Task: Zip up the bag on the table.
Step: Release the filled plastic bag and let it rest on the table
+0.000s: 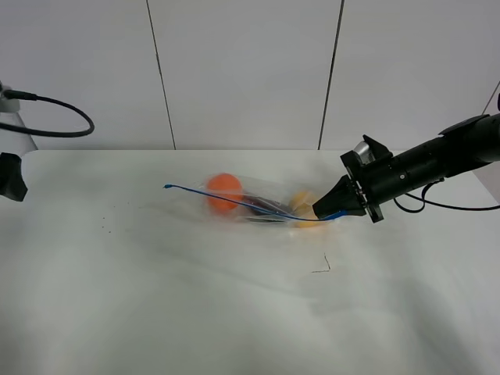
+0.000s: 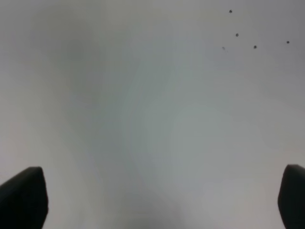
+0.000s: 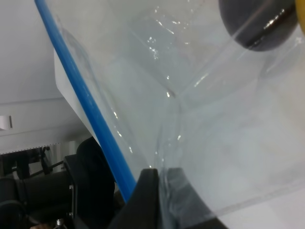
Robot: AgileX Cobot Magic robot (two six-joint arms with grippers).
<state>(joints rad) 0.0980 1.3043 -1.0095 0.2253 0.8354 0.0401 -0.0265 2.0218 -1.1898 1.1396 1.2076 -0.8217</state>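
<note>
Nearest the viewer we see the matte white counter (image 1: 234, 312), flat and plain, marked only by a thin dark thread-like scrap (image 1: 323, 266) and, farther left, a few dark specks (image 1: 105, 229). Beyond these, near the middle of the counter and toward its far edge, lies the bag (image 1: 269, 195): a clear, crinkly plastic pouch with glossy creases. Through its film we make out three contents: an orange ball (image 1: 224, 190) at the left, a dark purple item (image 1: 262, 207) in the middle, and a yellow item (image 1: 301, 205) at the right. A thin blue zip strip (image 1: 234, 201) runs along the bag's near edge, from its free left tip to the right pincer (image 1: 328, 211).

We see the right pincer, black and tapered, pressed together on the bag's right end, with the film caught between its fingers just beside the blue strip. The right wrist view shows the film stretched and folded above the grip.

We find the left pincer (image 2: 157, 198) well apart from the bag, over the left of the counter, spread wide; its two dark fingertips (image 2: 24, 195) frame only white surface and specks.
</note>
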